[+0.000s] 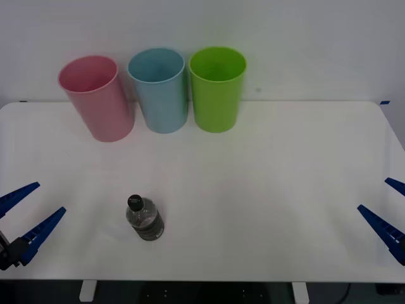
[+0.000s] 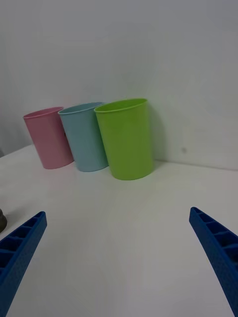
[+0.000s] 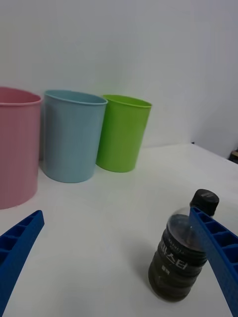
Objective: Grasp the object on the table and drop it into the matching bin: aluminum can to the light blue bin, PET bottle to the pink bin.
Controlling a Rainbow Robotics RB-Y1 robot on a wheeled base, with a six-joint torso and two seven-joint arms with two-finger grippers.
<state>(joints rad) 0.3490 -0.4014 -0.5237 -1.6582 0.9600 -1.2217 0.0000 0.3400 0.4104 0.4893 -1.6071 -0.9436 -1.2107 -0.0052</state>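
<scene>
waiting with fingers spread, the left gripper [image 1: 30, 214] stands beside the pet bottle [image 1: 145, 218], probably ready to reach it. the bottle stands upright on the table [image 1: 266, 190], well before the pink bin [image 1: 98, 96]. the right gripper [image 1: 387, 212], also spread, rests far off.

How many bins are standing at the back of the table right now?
3, in a row along the far edge of the table: the pink bin toward the robot's left, the light blue bin in the middle, the green bin toward its right. Nothing appears to hide another.
</scene>
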